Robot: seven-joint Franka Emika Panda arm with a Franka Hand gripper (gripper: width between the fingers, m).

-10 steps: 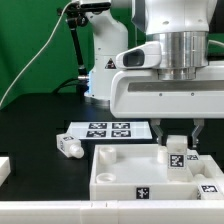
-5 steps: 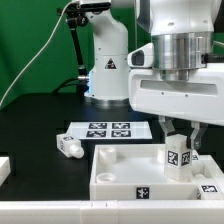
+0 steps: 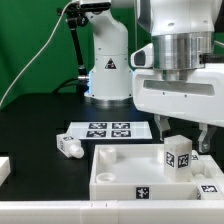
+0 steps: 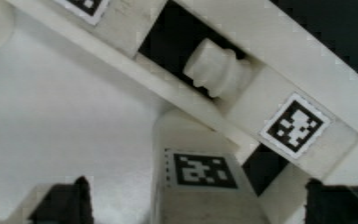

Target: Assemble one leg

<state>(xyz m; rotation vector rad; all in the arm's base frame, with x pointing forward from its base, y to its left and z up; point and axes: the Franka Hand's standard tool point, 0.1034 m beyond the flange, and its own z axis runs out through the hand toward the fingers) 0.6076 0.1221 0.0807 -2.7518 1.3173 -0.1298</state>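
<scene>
One white leg (image 3: 178,157) with black-and-white tags stands upright in the near right corner of the large white tray-like panel (image 3: 120,160). My gripper (image 3: 184,134) hangs just above it, open, with the fingers either side of the leg's top and not touching it. In the wrist view the leg (image 4: 202,165) rises between my two dark fingertips (image 4: 60,200) with a gap on each side of my gripper (image 4: 194,205). A second leg (image 3: 68,146) lies on the black table to the exterior view's left of the panel.
The marker board (image 3: 108,130) lies behind the panel. A white part (image 3: 4,168) shows at the exterior view's left edge. A long white bar (image 3: 100,212) runs along the front. Another white peg (image 4: 211,65) lies beyond the panel's tagged wall (image 4: 297,125).
My gripper has turned, staying at about the same height by the leg's top. The leg stays upright in the panel's corner, now free of the fingers.
</scene>
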